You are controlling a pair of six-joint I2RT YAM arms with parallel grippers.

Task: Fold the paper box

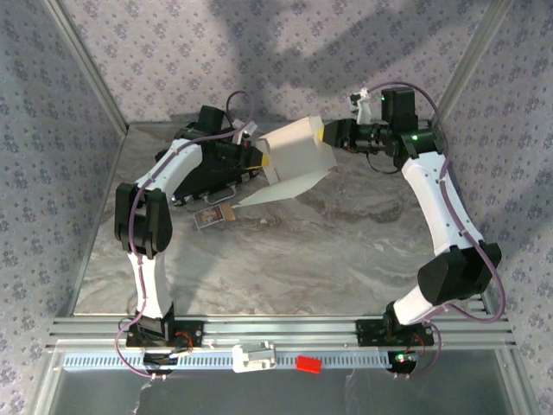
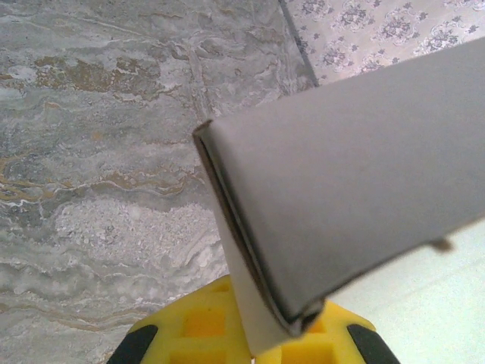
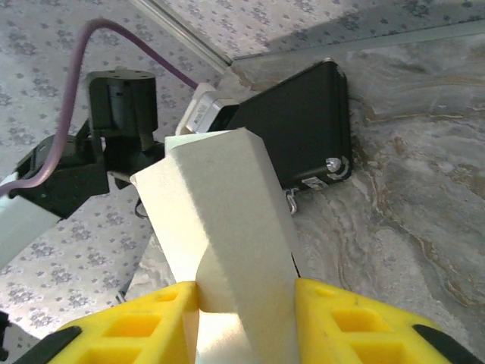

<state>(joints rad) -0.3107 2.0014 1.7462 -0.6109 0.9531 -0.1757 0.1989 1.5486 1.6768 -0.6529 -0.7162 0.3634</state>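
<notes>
Holding the paper box (image 1: 298,164) above the table (image 1: 346,259), we grip it from both sides.
Our left gripper (image 1: 262,159) pinches its left edge; our right gripper (image 1: 328,133) clamps its far right corner.

even overhead light, soft shadows on the back wall (image 1: 173,52), paper box (image 2: 356,189) blurry up close

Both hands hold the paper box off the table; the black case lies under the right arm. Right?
No. The top external view shows the black case under the left arm. The left hand and right hand do hold the paper box off the table.
</notes>
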